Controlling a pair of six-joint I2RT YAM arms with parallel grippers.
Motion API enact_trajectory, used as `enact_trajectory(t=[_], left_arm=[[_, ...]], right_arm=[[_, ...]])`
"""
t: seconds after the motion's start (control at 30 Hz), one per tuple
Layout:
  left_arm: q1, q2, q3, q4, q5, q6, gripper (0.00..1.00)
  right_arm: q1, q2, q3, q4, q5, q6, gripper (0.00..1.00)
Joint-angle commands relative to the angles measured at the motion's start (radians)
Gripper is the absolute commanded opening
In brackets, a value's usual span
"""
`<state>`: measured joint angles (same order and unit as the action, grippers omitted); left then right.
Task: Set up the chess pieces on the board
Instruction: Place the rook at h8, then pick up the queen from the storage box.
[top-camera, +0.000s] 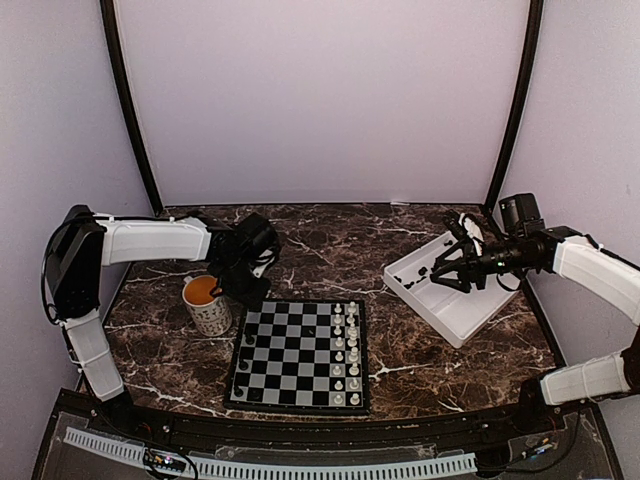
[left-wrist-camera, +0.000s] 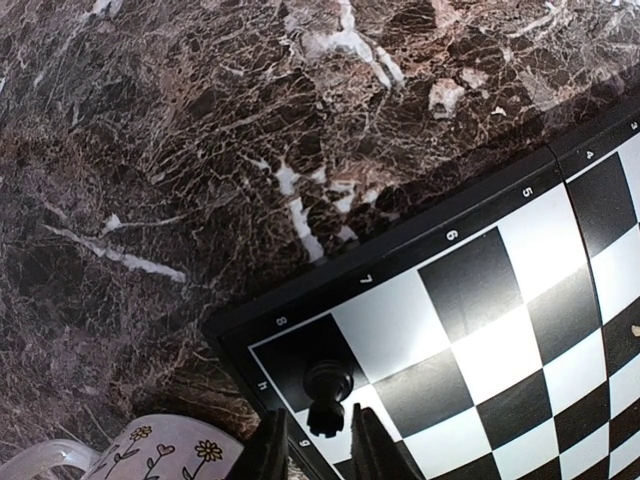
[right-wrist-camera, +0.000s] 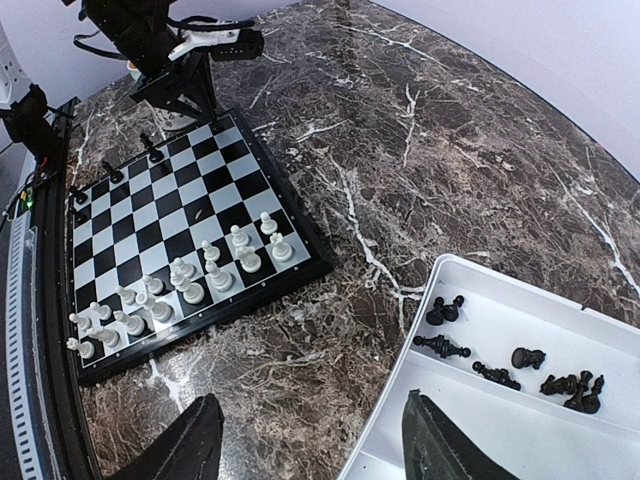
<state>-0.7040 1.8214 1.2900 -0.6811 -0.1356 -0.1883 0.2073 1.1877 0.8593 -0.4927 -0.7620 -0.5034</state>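
The board (top-camera: 300, 368) lies at the table's near middle, white figures filling its two right columns (right-wrist-camera: 190, 285). A few black chess pieces (right-wrist-camera: 115, 172) stand along its left edge. In the left wrist view a black rook (left-wrist-camera: 328, 385) stands upright on the dark corner square by the mug. My left gripper (left-wrist-camera: 318, 428) straddles its top, slightly open, with a thin gap on each side. My right gripper (right-wrist-camera: 315, 440) hangs wide open and empty over the near rim of the white tray (right-wrist-camera: 520, 440). Several black chess pieces (right-wrist-camera: 440, 346) lie in that tray.
A flowered mug (top-camera: 207, 303) with an orange inside stands right beside the board's far-left corner, close to my left fingers (left-wrist-camera: 372, 445). The tray (top-camera: 470, 320) sits at the right of the table. Dark marble (top-camera: 330, 250) stretches behind the board.
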Motion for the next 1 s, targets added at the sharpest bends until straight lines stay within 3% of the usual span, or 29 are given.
enact_trajectory(t=[0.0,0.1,0.2,0.3,0.43,0.5,0.57,0.6,0.63,0.67,0.73,0.9,0.97], left_arm=[[0.001,-0.019,0.041,-0.004,0.009,0.001,0.29],[0.0,-0.064,0.081,-0.01,0.018,0.015,0.37],[-0.005,-0.119,0.151,-0.029,0.03,0.034,0.54],[-0.011,-0.173,0.173,0.007,0.081,0.087,0.58],[-0.016,-0.301,0.045,0.244,0.181,0.131,0.6],[-0.017,-0.365,-0.034,0.38,0.16,0.139,0.64],[-0.015,-0.444,-0.168,0.555,0.05,0.157,0.82],[-0.013,-0.505,-0.22,0.733,-0.023,0.16,0.95],[-0.001,-0.534,-0.322,0.812,-0.035,0.155,0.97],[0.007,-0.582,-0.361,0.94,-0.013,0.148,0.98],[0.025,-0.606,-0.404,1.006,0.027,0.124,0.99],[0.028,-0.469,-0.224,0.755,0.116,0.179,0.82],[0.029,-0.42,-0.178,0.707,0.212,0.182,0.77]], right_arm=[[-0.006,0.008,0.021,-0.001,-0.002,-0.01,0.63],[-0.007,0.025,0.084,-0.058,0.007,-0.025,0.63],[-0.008,0.06,0.177,-0.131,0.037,-0.056,0.63],[-0.015,0.111,0.241,-0.152,0.138,-0.057,0.63],[-0.028,0.243,0.339,-0.149,0.313,-0.032,0.59],[-0.03,0.319,0.416,-0.178,0.385,-0.028,0.52],[-0.034,0.392,0.482,-0.198,0.457,-0.032,0.46],[-0.035,0.426,0.51,-0.205,0.493,-0.036,0.43],[-0.035,0.461,0.542,-0.212,0.524,-0.041,0.41],[-0.035,0.497,0.575,-0.222,0.561,-0.042,0.39],[-0.036,0.571,0.641,-0.246,0.625,-0.047,0.35],[-0.042,0.77,0.818,-0.315,0.779,-0.081,0.26],[-0.043,0.832,0.873,-0.339,0.822,-0.117,0.24]])
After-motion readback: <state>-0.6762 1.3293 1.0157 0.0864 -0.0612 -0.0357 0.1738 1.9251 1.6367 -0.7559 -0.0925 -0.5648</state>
